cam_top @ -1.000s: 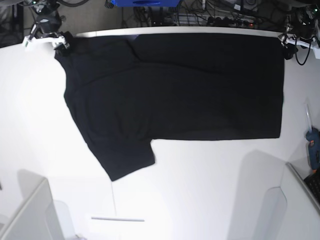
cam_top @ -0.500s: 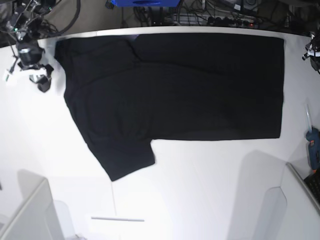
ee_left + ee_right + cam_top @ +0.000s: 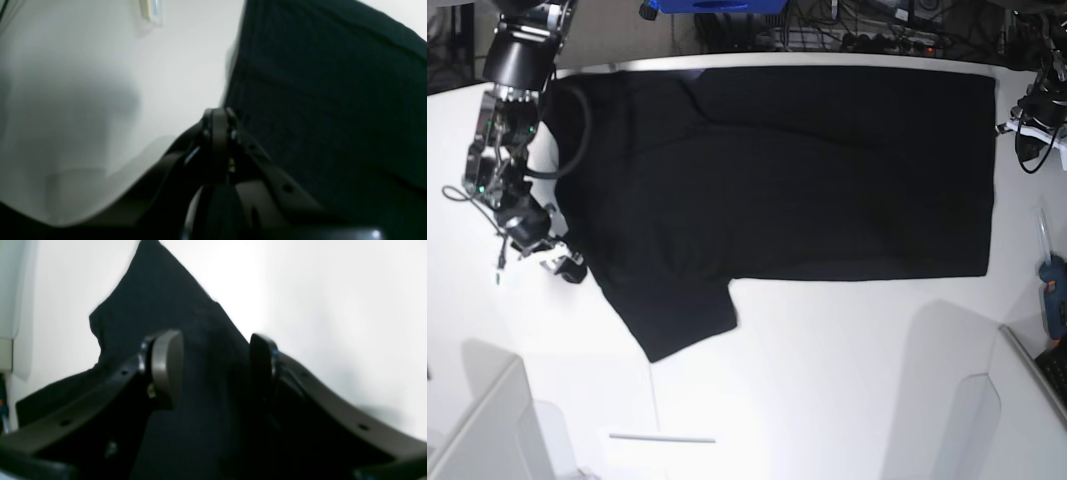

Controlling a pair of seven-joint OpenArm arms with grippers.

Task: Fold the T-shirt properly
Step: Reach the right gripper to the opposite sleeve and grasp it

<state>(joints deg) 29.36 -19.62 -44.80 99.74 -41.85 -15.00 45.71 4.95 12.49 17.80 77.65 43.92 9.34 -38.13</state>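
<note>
Here the T-shirt point(image 3: 787, 170) lies spread on the white table point(image 3: 827, 380), one sleeve pointing toward the near edge. The right gripper point(image 3: 213, 370), jaws parted, hangs over that sleeve's edge. The left gripper point(image 3: 218, 133) looks closed with nothing between its jaws, just beside the shirt's opposite edge, though the view is blurred.

My right pincer point(image 3: 567, 268) sits low at the base view's left, its arm reaching down from the top corner; in its wrist view the fingers point(image 3: 166, 366) stand spread apart. My left pincer point(image 3: 217, 123) is at the far right edge, its jaws pressed together with nothing between them.
</note>
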